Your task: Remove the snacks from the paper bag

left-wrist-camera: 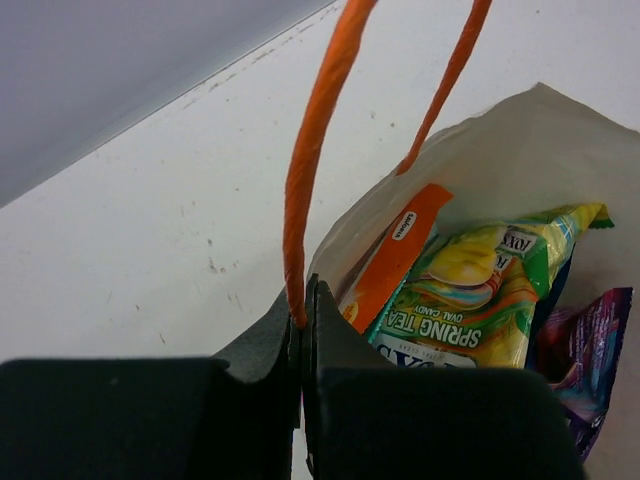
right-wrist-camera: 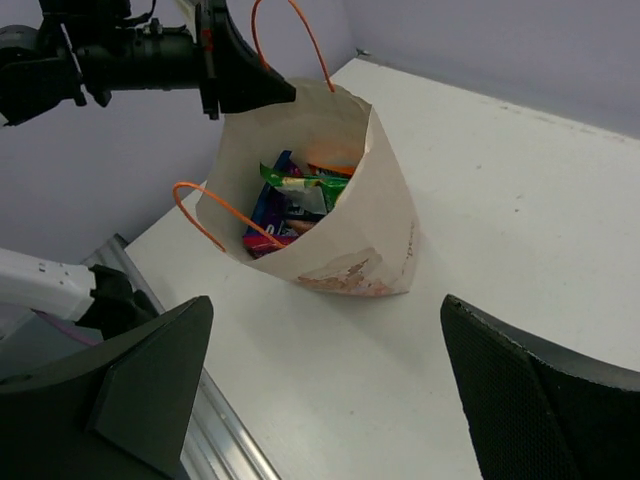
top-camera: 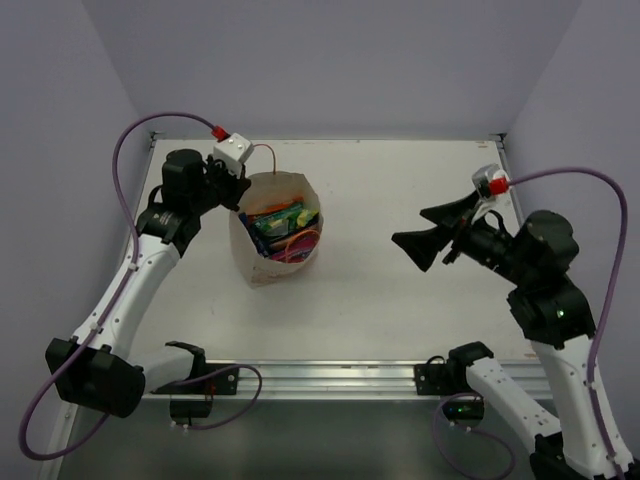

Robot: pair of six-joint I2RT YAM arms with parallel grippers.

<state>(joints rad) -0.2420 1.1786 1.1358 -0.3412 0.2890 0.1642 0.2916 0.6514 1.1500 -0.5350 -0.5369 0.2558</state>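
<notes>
The beige paper bag (top-camera: 268,262) stands upright and open at the table's left middle. Snacks (top-camera: 279,221) lie inside: a green-yellow packet (left-wrist-camera: 480,290), an orange one (left-wrist-camera: 395,250) and a purple one (left-wrist-camera: 590,340); the rest are hidden below. My left gripper (top-camera: 240,190) is at the bag's far-left rim, shut on the base of one orange loop handle (left-wrist-camera: 320,130), as the left wrist view (left-wrist-camera: 303,300) shows. The other handle (right-wrist-camera: 215,205) hangs loose at the near rim. My right gripper (top-camera: 425,232) is open and empty, well to the right of the bag (right-wrist-camera: 370,230), pointing at it.
The white table (top-camera: 400,180) is bounded by lilac walls at the back and both sides. An aluminium rail (top-camera: 320,378) runs along the near edge between the arm bases. The left arm (right-wrist-camera: 130,55) reaches to the bag from its left side.
</notes>
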